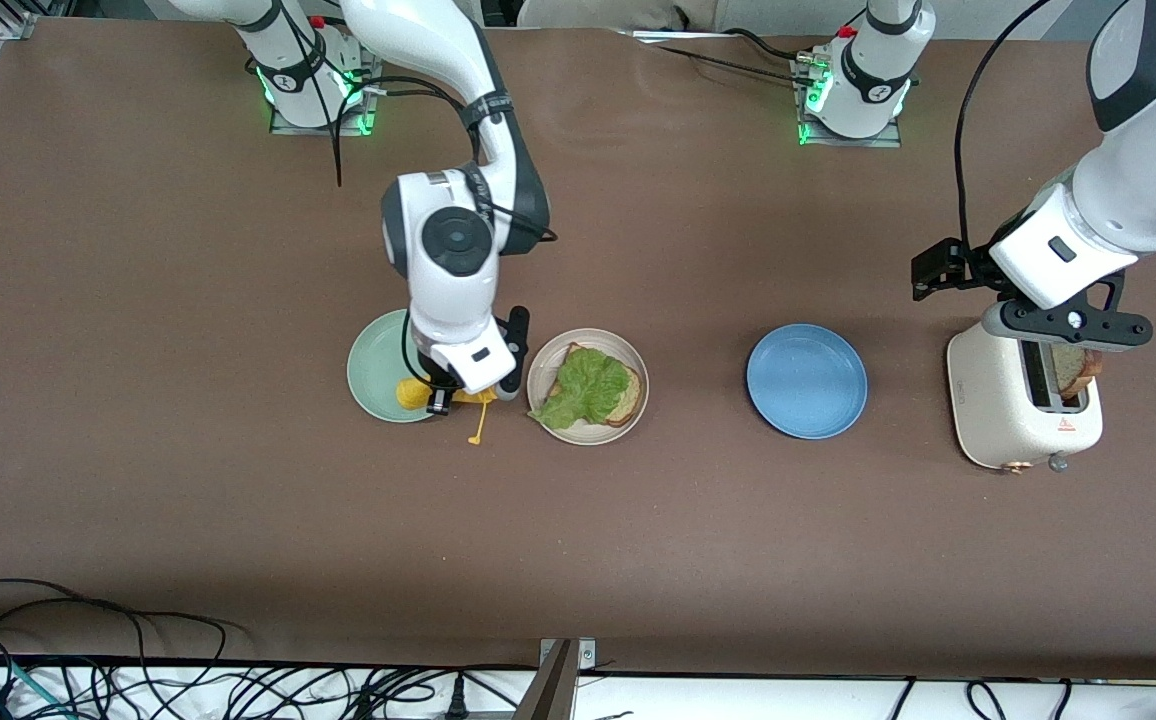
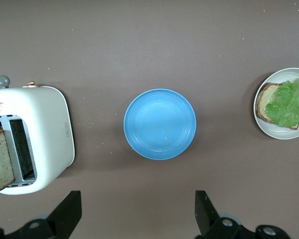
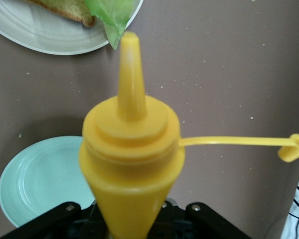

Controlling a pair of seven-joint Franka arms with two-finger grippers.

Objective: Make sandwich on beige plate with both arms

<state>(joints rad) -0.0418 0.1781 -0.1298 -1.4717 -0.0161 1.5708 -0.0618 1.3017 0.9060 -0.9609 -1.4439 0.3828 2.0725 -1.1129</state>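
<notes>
Beige plate point(image 1: 541, 385) holds one tan, brown-crusted bread slice point(image 1: 628, 392) under ruffled green lettuce point(image 1: 586, 387), lying between the mint-green plate point(image 1: 370, 370) and blue plate point(image 1: 806, 381). Just beside it, the right gripper point(image 1: 466, 392) clamps a yellow squeeze bottle point(image 1: 416, 395) over the mint-green plate's edge. The left gripper point(image 2: 137, 214) hangs wide apart over the white toaster point(image 1: 1008, 415), where a second slice point(image 1: 1076, 368) sits.

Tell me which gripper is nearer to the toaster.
Left. The left gripper, fingers open, hangs right over the toaster and its bread slice. The right gripper is up at the mint-green plate, shut on the yellow squeeze bottle.
</notes>
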